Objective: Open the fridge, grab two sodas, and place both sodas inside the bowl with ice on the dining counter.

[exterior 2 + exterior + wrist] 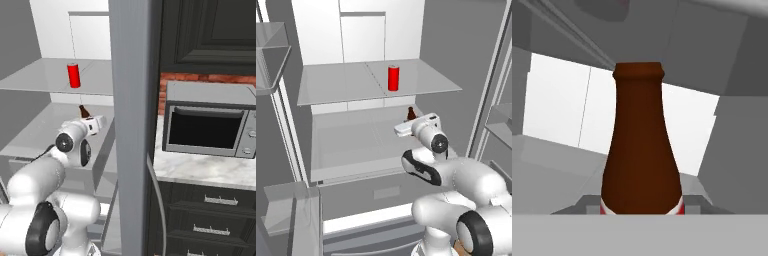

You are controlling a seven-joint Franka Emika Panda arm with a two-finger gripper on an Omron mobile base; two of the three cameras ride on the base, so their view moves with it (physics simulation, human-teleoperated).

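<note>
Here, in the left base view, the fridge [356, 30] stood open, its white interior taking up the upper half of the frame. The red can [393, 78] stood upright on the upper grey shelf [336, 82], a little above the centre of the frame. Below it and slightly to the right, the dark brown bottle [410, 114] stood on the lower shelf [351, 140], with only its neck and shoulder clear of the arm's white hand. The gripper [406, 126] reached in at that bottle from the lower right of the frame; the hand covered the jaws, so their state could not be told here.

In the right base view, the can [74, 75] sat in the upper left of the frame, and the bottle [84, 112] was below it, just beside the gripper [89, 120]. A grey fridge door [135, 125] ran edge-on down the middle of the frame. To its right stood a microwave [210, 127] on a marble tabletop [200, 172].

In the hand view, the bottle [641, 150] rose upright in the centre of the frame, very close, with a red band at its lower edge. The jaws sat at its base, but whether they were clamped on it could not be told.
</note>
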